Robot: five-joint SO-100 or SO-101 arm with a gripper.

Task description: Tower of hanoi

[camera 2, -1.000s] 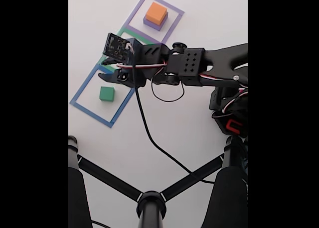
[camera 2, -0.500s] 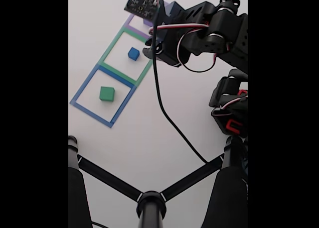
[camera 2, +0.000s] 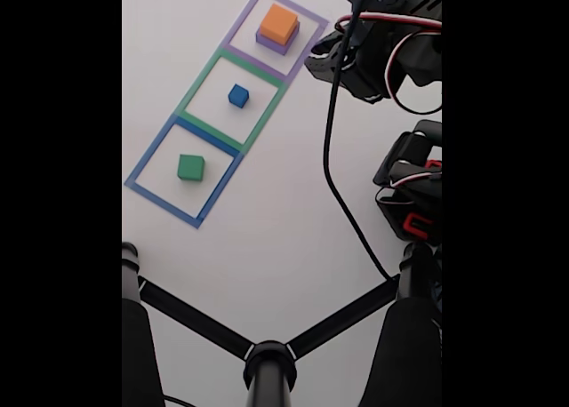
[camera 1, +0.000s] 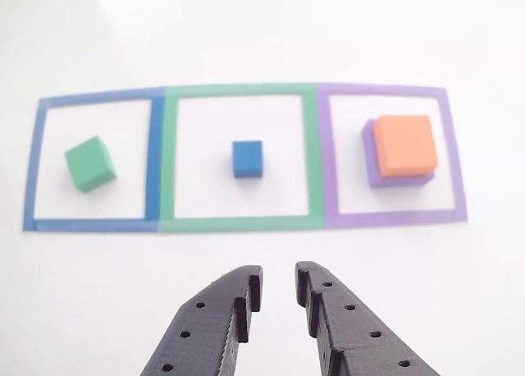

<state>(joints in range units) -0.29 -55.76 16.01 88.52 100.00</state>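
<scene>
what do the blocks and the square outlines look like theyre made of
Green block, blue block, orange block and purple block: matte, no shine, softly rounded edges, probably foam, possibly painted wood. Outlines: flat coloured strips overlapping at corners, likely tape.

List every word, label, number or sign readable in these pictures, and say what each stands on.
None can be read: the blue cube, green block, orange block, purple block, the taped square outlines, the gripper and the table bear no print.
</scene>
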